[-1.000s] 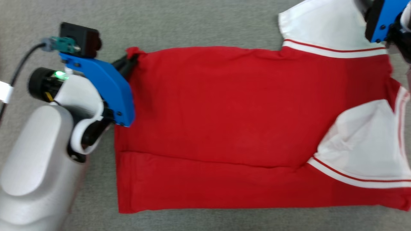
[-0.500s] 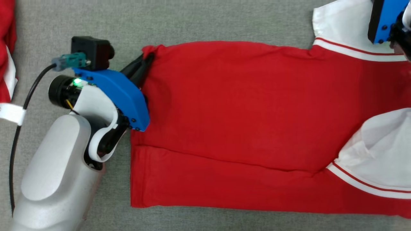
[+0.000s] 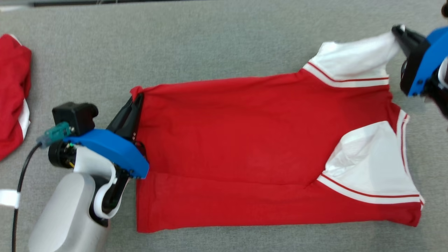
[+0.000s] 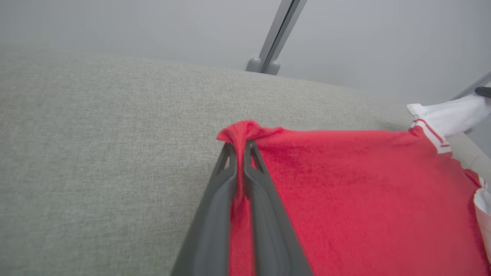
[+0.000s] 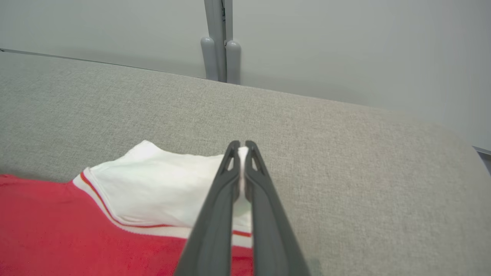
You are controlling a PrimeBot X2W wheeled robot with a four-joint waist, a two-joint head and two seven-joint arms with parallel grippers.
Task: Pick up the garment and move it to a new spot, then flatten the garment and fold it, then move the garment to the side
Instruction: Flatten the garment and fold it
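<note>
Closed within the last second, the right gripper (image 3: 399, 33) now pinches the tip of the upper white sleeve (image 3: 353, 56) of the red jersey shirt with white striped sleeves (image 3: 238, 140), and the sleeve stretches taut toward it. The left gripper (image 3: 134, 99) is clamped on the shirt's far left hem corner, so the shirt lies spread flat on the grey woven fabric surface (image 3: 210, 42) between the two. A second crumpled red-and-white garment (image 3: 12, 91) lies well apart at the left edge.

Head: above, facing steeply down, whole garment (image 3: 245, 147).
Left wrist: low, close, at its hem corner (image 4: 245, 130).
Right wrist: low, close, at its white sleeve (image 5: 161, 184).
Shared: that sleeve.
</note>
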